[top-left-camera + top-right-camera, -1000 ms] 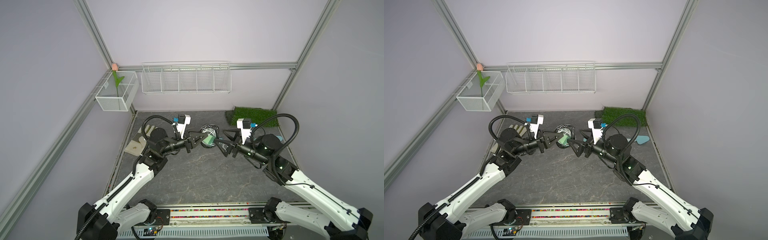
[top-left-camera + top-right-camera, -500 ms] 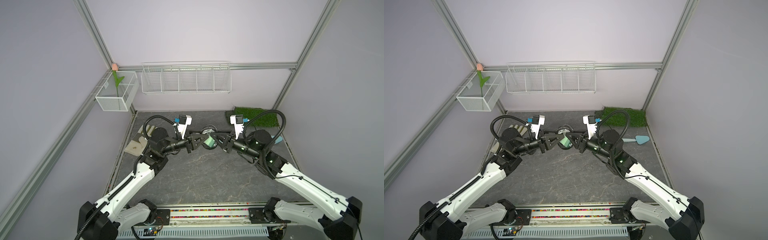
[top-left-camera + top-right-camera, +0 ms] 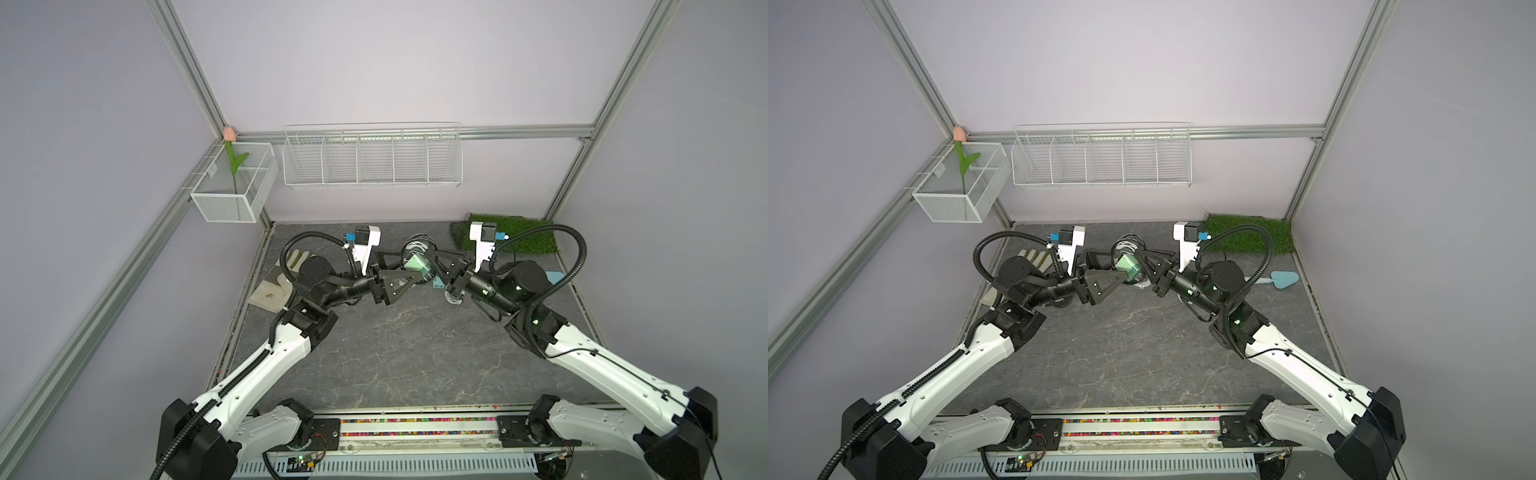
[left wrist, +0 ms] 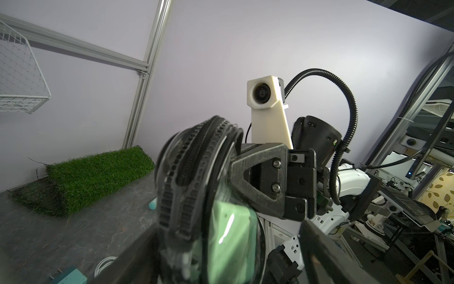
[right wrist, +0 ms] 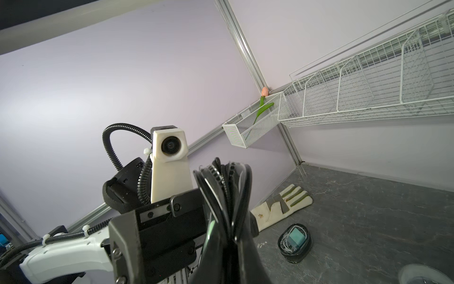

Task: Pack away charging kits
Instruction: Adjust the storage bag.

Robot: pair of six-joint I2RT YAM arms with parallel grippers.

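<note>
Handover pose mid-air: black-rimmed oval clear zip case (image 4: 196, 172) holding green cube adapter (image 4: 231, 236); right gripper (image 3: 432, 266) clamped on it; left gripper (image 3: 409, 266) jaws apart, flanking; right arm alone can likely stow it.

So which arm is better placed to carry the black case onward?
Right. The right gripper is clamped on the zipper rim of the case, while the left gripper has its jaws wide apart around it, gripping nothing.

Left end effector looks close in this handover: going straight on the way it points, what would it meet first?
The black-rimmed case, sitting between the left end effector's open jaws. The right end effector grips it from the far side and would likely come next.
</note>
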